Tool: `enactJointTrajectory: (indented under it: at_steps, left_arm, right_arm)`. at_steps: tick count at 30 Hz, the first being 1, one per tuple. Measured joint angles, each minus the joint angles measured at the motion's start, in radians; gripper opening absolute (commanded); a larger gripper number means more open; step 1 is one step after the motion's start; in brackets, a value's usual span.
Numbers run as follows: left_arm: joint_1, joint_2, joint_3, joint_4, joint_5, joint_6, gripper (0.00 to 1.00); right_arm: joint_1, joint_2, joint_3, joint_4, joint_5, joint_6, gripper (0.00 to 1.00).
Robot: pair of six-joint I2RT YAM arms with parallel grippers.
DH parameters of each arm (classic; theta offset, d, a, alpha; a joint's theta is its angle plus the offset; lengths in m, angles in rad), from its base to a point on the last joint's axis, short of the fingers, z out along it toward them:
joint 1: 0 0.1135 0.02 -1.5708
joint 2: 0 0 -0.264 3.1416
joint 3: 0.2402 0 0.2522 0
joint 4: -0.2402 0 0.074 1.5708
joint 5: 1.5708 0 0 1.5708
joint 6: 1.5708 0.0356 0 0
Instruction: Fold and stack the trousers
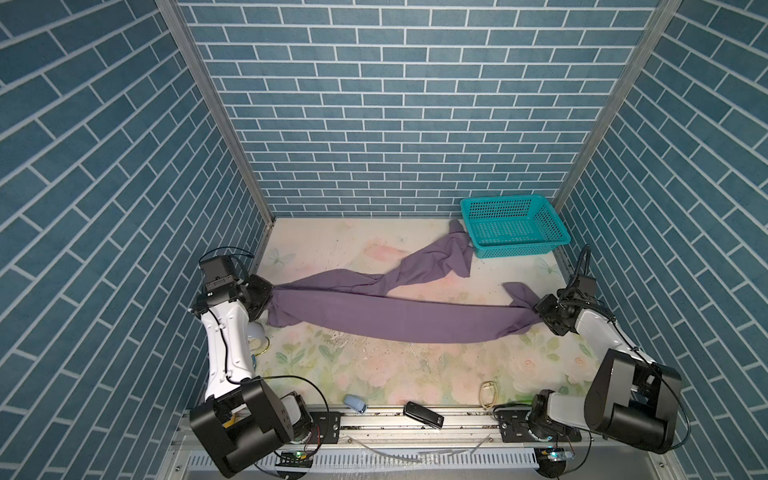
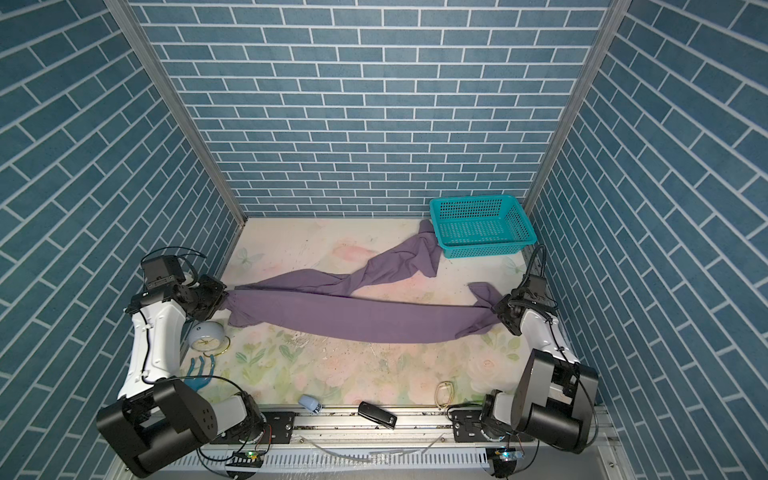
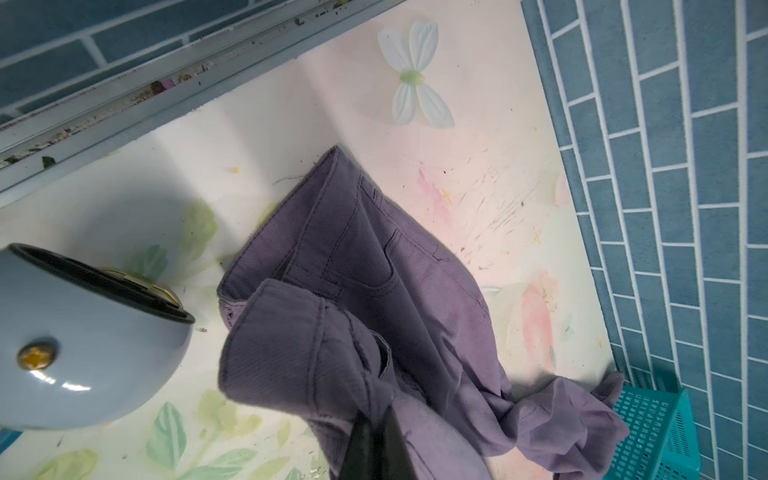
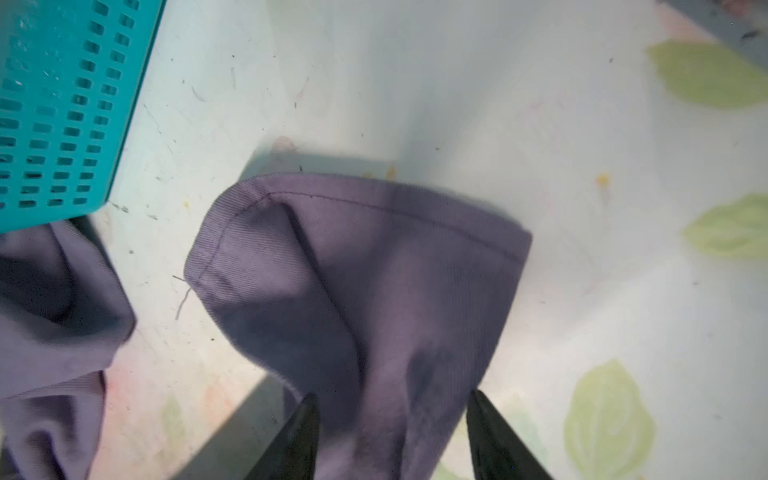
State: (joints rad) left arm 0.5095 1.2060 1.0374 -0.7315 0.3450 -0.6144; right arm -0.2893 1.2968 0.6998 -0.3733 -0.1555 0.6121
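Beside the basket (image 1: 519, 248): trousers (image 1: 395, 324) lay stretched gripper to gripper, one leg bunched against it.
Left gripper (image 3: 376, 419): clenched on the waistband, far from the basket.
Right gripper (image 4: 392, 397): jaws parted around the hem, nearer the basket.

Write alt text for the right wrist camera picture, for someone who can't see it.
The right gripper, jaws apart, straddles the hemmed leg end of the purple trousers lying on a floral table. A teal basket stands nearby, with more of the purple fabric bunched beside its corner.
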Motion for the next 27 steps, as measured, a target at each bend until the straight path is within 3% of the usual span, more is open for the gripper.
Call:
enactJointTrajectory:
  at_steps: [6,12,18,24,27]
  left_arm:
    - [0.005,0.000,0.000,0.000,-0.011,0.011,0.00]
    - [0.005,0.000,-0.004,0.007,-0.007,0.014,0.00]
    - [0.005,0.000,-0.022,0.014,-0.003,0.017,0.00]
    - [0.005,0.000,-0.023,0.018,0.000,0.018,0.00]
    - [0.005,0.000,-0.029,0.024,0.000,0.017,0.00]
  right_arm:
    - [-0.010,-0.008,0.003,-0.001,0.017,-0.011,0.49]
    - [0.016,0.031,0.059,-0.010,-0.014,-0.024,0.56]
    - [0.129,0.126,0.162,-0.013,-0.014,-0.064,0.56]
    - [0.191,0.230,0.201,-0.018,-0.013,-0.079,0.47]
    - [0.193,0.272,0.201,-0.020,-0.010,-0.087,0.31]
